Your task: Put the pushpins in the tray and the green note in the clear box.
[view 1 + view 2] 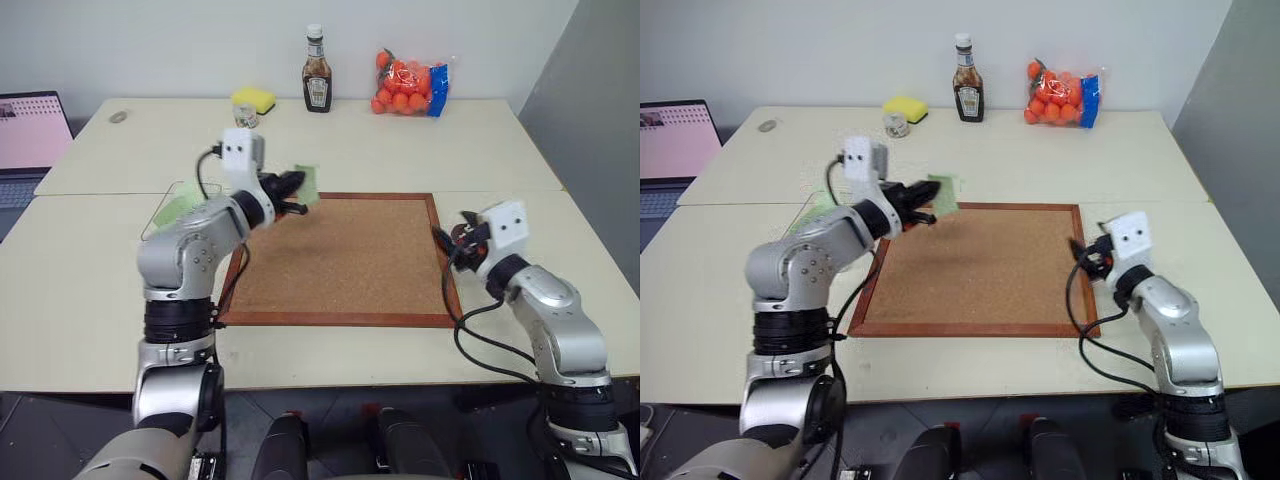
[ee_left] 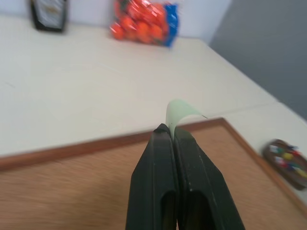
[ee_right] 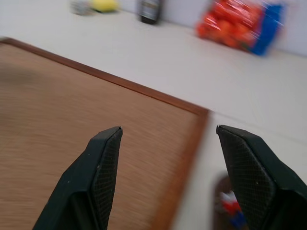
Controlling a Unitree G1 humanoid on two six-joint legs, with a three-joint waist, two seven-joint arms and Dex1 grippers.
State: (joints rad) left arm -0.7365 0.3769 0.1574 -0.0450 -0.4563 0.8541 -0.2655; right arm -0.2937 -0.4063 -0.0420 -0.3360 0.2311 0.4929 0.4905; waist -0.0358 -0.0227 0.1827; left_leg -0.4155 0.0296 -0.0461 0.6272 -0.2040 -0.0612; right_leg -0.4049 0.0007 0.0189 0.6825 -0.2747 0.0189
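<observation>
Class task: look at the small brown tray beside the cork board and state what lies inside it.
The tray holds several small coloured pins, red, yellow and green among them. The right wrist view shows red and blue ones. Their count is unclear; the tray's far part is out of frame.

cork board (image 1: 340,255): matt, grainy, wood frame; green note (image 2: 178,112): thin paper; fingers (image 3: 103,165): black, cross-hatched
</observation>
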